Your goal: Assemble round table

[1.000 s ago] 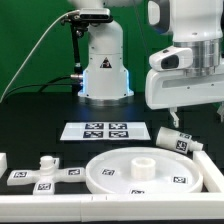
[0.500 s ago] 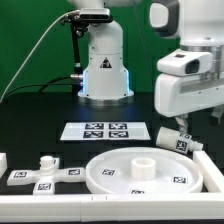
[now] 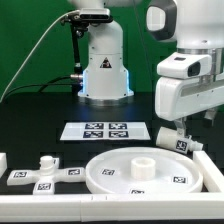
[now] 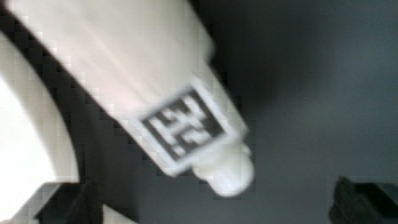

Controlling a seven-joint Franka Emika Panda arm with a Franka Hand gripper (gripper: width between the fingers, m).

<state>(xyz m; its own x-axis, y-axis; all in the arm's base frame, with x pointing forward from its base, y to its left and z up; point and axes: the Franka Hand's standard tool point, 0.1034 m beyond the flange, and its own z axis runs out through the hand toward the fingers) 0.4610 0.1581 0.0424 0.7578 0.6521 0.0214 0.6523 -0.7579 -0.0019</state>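
The white cylinder leg (image 3: 171, 140) lies on its side on the black table at the exterior view's right, behind the round disc (image 3: 105, 175). The disc lies flat with a raised hub in its middle. The cross-shaped foot (image 3: 45, 171) lies at the exterior view's left. My gripper (image 3: 179, 124) hangs just above the leg. In the wrist view the leg (image 4: 125, 70) fills the frame diagonally, its tag facing the camera. My gripper (image 4: 210, 205) is open there, with its dark fingertips (image 4: 54, 205) wide apart on either side of the leg's rounded end and not touching it.
The marker board (image 3: 105, 130) lies flat behind the disc. A white wall (image 3: 212, 170) borders the work area at the front and right. The arm's base (image 3: 104, 70) and a cable stand at the back.
My gripper has come down slightly over the leg. The parts have not moved.
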